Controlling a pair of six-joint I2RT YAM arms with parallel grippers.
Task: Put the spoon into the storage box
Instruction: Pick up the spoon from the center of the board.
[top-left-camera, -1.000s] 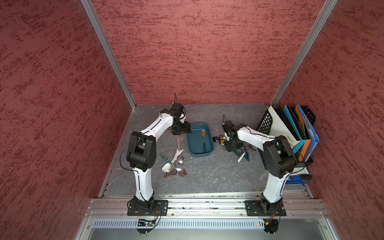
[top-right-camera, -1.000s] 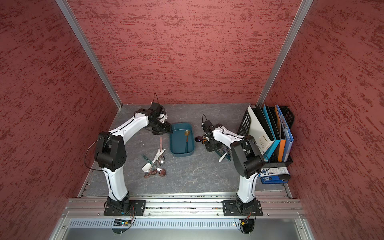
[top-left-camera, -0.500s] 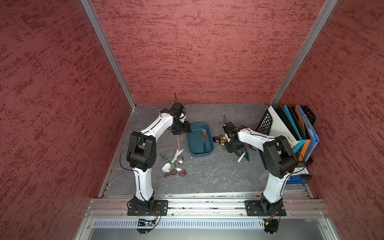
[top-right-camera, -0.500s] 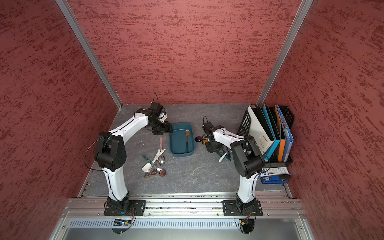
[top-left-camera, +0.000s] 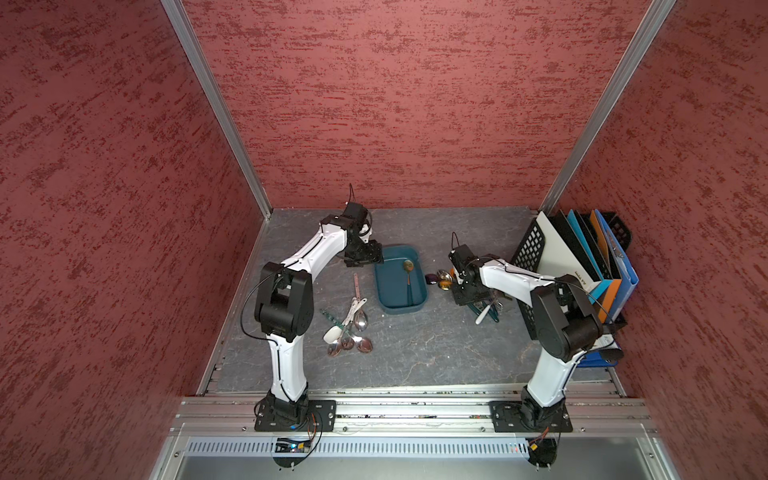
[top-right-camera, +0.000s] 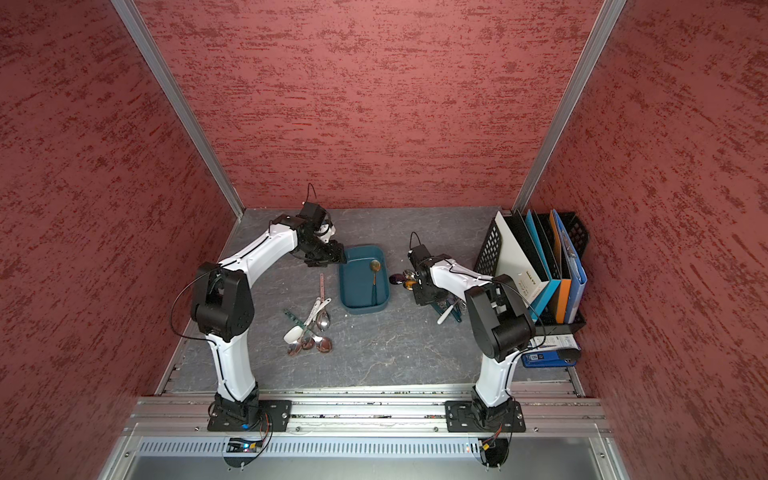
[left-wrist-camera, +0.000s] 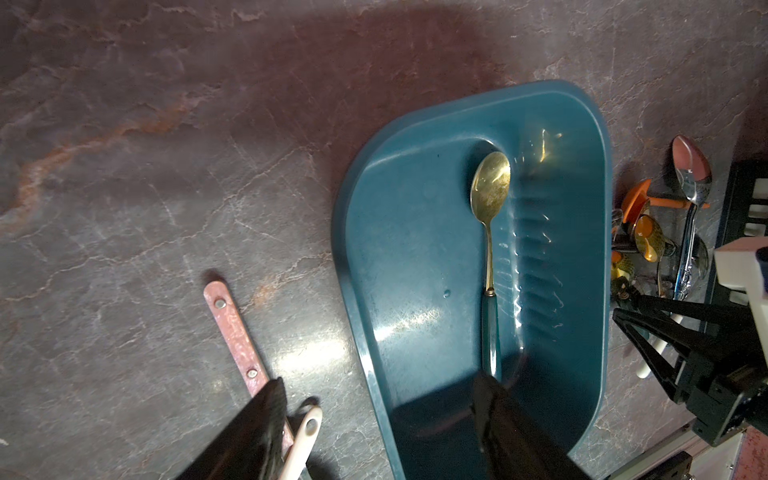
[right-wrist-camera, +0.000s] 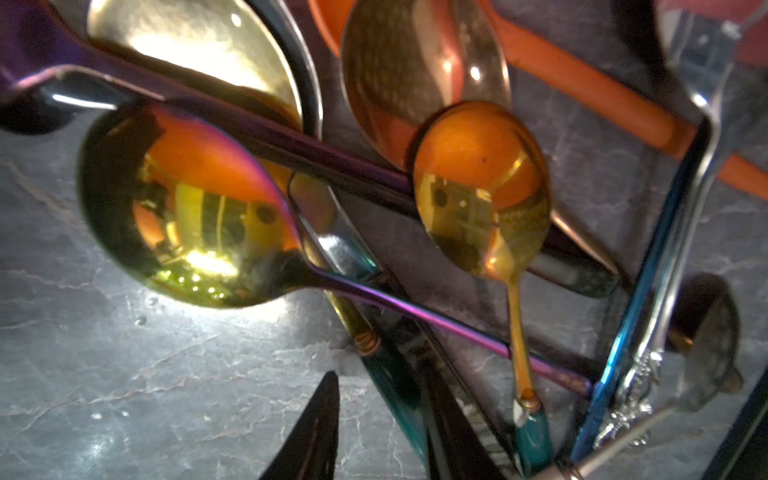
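The storage box (top-left-camera: 392, 291) sits in the middle of the desk (top-left-camera: 415, 353). One gold spoon (left-wrist-camera: 490, 187) lies flat inside it. The left fingers (left-wrist-camera: 249, 432) hang wide apart at the box's edge, one over the desk and one over the box, holding nothing. Just beside the box, on its right, is a heap of spoons (top-left-camera: 442, 277). The right fingers (right-wrist-camera: 311, 436) are low in this heap, a little apart, with a teal spoon handle (right-wrist-camera: 388, 382) between them. They are not squeezing it yet.
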